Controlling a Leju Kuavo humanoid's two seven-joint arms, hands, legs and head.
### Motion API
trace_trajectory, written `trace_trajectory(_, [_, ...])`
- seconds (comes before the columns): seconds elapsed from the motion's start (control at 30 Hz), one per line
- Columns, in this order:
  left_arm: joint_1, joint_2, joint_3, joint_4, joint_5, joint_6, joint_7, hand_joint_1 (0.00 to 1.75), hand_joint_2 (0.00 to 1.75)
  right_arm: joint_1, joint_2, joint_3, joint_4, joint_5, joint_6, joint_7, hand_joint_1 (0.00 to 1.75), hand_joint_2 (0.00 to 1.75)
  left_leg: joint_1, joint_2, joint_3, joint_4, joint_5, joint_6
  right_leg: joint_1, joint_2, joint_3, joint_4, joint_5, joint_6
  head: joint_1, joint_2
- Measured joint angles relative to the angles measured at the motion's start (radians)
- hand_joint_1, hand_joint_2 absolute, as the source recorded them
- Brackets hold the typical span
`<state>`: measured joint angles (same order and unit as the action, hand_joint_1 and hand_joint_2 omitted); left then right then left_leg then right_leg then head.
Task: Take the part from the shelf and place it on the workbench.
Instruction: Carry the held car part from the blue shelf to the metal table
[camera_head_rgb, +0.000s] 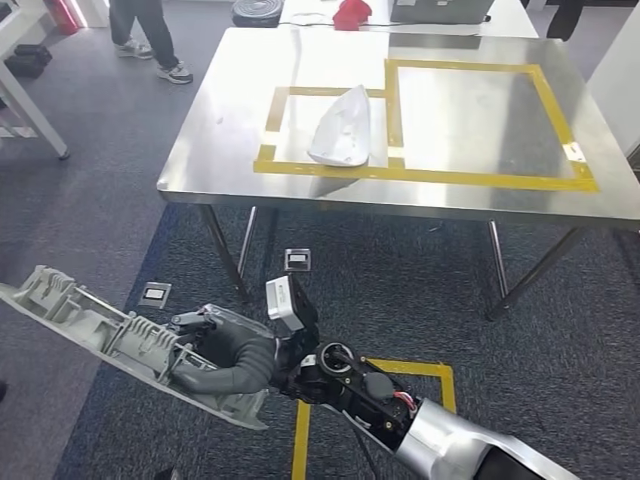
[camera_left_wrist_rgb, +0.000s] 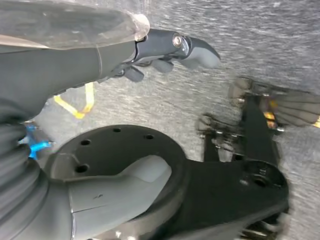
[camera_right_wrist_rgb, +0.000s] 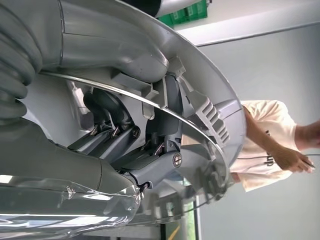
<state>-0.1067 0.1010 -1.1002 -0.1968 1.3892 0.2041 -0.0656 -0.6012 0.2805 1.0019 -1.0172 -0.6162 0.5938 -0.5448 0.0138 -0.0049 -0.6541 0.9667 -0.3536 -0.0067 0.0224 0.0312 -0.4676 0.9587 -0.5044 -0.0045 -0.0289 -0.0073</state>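
Head view: long grey ribbed part (camera_head_rgb: 113, 335) held low over the carpet, short of the workbench (camera_head_rgb: 226, 110). Long axis runs from the picture's left edge, slightly higher, down toward the centre, where the right hand (camera_head_rgb: 226, 360) grips it near its lower end, grey thumb and fingers wrapped around the moulding. Open ribbed side faces up. Right wrist view: right hand (camera_right_wrist_rgb: 124, 145) fingers closed on the part's (camera_right_wrist_rgb: 203, 115) curved ribbed rim. No label or brand legible on the part.

Left hand (camera_left_wrist_rgb: 166, 52) in left wrist view: fingers loosely curled, apart, holding nothing, carpet behind.

Workbench is a steel table ahead, with yellow tape (camera_head_rgb: 423, 175) marking two rectangles. White shell-shaped piece (camera_head_rgb: 343, 128) lies in the smaller rectangle toward the near-left part, its narrow end pointing at the far edge. Small white sticker (camera_head_rgb: 575, 152) near the right edge; writing too small to read. Red object (camera_head_rgb: 352, 12) and a laptop (camera_head_rgb: 441, 10) sit on a further table beyond the far edge. Floor has yellow tape lines (camera_head_rgb: 302, 435) and two small floor plates (camera_head_rgb: 155, 294). Person's legs and shoes (camera_head_rgb: 151, 45) stand far left; person in a pale T-shirt (camera_right_wrist_rgb: 268, 145) in right wrist view, print unreadable.
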Motion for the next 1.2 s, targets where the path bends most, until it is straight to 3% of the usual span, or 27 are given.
trace_trajectory(0.07, [-0.001,-0.001,0.000,0.000,0.000,0.000,0.000,0.00,1.75,-0.002,0.000,0.000,0.000,0.000,0.000,0.000,1.75,1.75,0.003,0.000,0.011,-0.001,-0.007,0.012,-0.002,-0.007,-0.018,0.048,-0.016,0.011,0.000,0.000])
trace_trajectory(0.17, [-0.002,-0.001,0.000,0.000,0.000,0.000,-0.001,0.00,1.75,-0.003,0.000,0.000,0.000,0.000,0.000,0.000,1.75,1.75,0.002,0.000,0.028,-0.002,-0.024,0.021,-0.011,-0.019,-0.129,0.239,-0.092,0.028,0.000,0.000])
trace_trajectory(0.2, [-0.002,-0.001,0.000,0.000,0.000,0.000,-0.001,0.00,1.75,-0.002,-0.001,0.000,0.000,0.000,0.000,0.000,1.75,1.75,0.002,0.000,0.036,-0.002,-0.031,0.022,-0.013,-0.021,-0.162,0.284,-0.115,0.031,0.000,0.000])
trace_trajectory(0.23, [-0.002,-0.001,0.000,0.000,0.000,0.000,-0.001,0.00,1.75,-0.002,-0.001,0.000,0.001,0.000,0.000,0.000,1.75,1.75,0.002,0.000,0.045,-0.002,-0.039,0.022,-0.015,-0.021,-0.180,0.296,-0.119,0.032,0.000,0.000])
trace_trajectory(0.27, [-0.002,-0.001,0.000,0.000,0.000,0.000,-0.001,0.00,1.75,-0.002,-0.001,0.000,0.001,0.000,0.000,0.000,1.75,1.75,0.002,-0.001,0.057,-0.002,-0.047,0.021,-0.015,-0.022,-0.182,0.271,-0.097,0.032,0.000,0.000])
trace_trajectory(0.37, [-0.002,-0.002,0.000,0.000,0.000,0.000,-0.001,0.00,1.75,-0.003,-0.002,0.000,0.001,0.000,0.000,0.000,1.75,1.75,0.001,-0.003,0.089,-0.003,-0.069,0.015,-0.014,-0.024,-0.133,0.076,0.047,0.021,0.000,0.000])
trace_trajectory(0.43, [-0.004,-0.002,0.000,0.000,0.000,0.000,-0.001,0.00,1.75,-0.003,-0.002,0.000,0.001,0.000,0.000,-0.001,1.75,1.75,-0.001,-0.003,0.095,-0.002,-0.076,0.006,-0.011,-0.025,-0.119,0.007,0.083,0.009,0.000,0.000])
trace_trajectory(0.47, [-0.006,-0.002,0.000,0.000,0.000,0.000,-0.001,0.00,1.75,-0.003,-0.002,0.000,0.001,0.000,0.000,-0.001,1.75,1.75,-0.003,-0.003,0.096,0.000,-0.080,0.006,-0.011,-0.024,-0.116,0.002,0.082,0.009,0.000,0.000])
trace_trajectory(0.6, [-0.005,0.000,0.000,0.000,0.000,0.000,-0.001,0.00,1.75,-0.003,-0.002,0.000,0.001,0.000,-0.001,0.000,1.75,1.75,-0.005,-0.001,0.098,-0.001,-0.083,0.025,-0.011,-0.017,-0.106,-0.002,0.092,0.020,-0.004,0.000])
trace_trajectory(0.83, [-0.008,0.002,0.000,0.000,0.000,0.000,-0.001,0.00,1.75,-0.004,-0.002,0.000,0.001,0.000,-0.001,0.000,1.75,1.75,-0.007,0.000,0.101,-0.007,-0.088,0.029,-0.013,-0.016,-0.106,-0.003,0.087,0.017,-0.004,0.000])
trace_trajectory(0.97, [-0.008,0.003,0.000,0.000,0.000,0.000,-0.001,0.00,1.75,-0.004,-0.002,0.000,0.001,0.000,-0.001,0.000,1.75,1.75,-0.007,0.000,0.106,-0.023,-0.083,0.030,-0.011,-0.018,-0.100,-0.002,0.098,0.024,-0.004,0.000])
trace_trajectory(1.03, [-0.008,0.001,0.000,0.000,0.000,0.000,-0.001,0.00,1.75,-0.004,-0.002,0.000,0.001,0.000,-0.001,0.000,1.75,1.75,-0.001,0.002,0.120,-0.039,-0.076,0.029,-0.011,-0.020,-0.106,0.020,0.080,0.031,-0.004,0.000])
trace_trajectory(1.07, [-0.009,0.001,0.000,0.000,0.000,0.000,-0.001,0.00,1.75,-0.005,-0.002,-0.001,0.001,0.000,0.000,-0.001,1.75,1.75,0.002,0.002,0.125,-0.044,-0.073,0.028,-0.012,-0.021,-0.122,0.056,0.054,0.035,-0.003,0.000])
trace_trajectory(1.13, [-0.009,0.000,0.001,0.000,-0.001,-0.001,-0.001,0.00,1.75,-0.003,-0.002,-0.001,0.001,0.003,-0.012,-0.010,1.75,1.75,0.002,0.006,0.128,-0.046,-0.072,0.029,-0.018,-0.022,-0.182,0.189,-0.015,0.045,-0.001,0.000])
trace_trajectory(1.2, [-0.009,0.000,0.001,0.000,-0.005,-0.005,-0.002,0.00,1.75,0.004,-0.004,-0.007,0.001,0.014,-0.054,-0.052,1.75,1.75,0.003,0.011,0.129,-0.045,-0.074,0.028,-0.024,-0.023,-0.230,0.285,-0.046,0.055,-0.001,0.000])
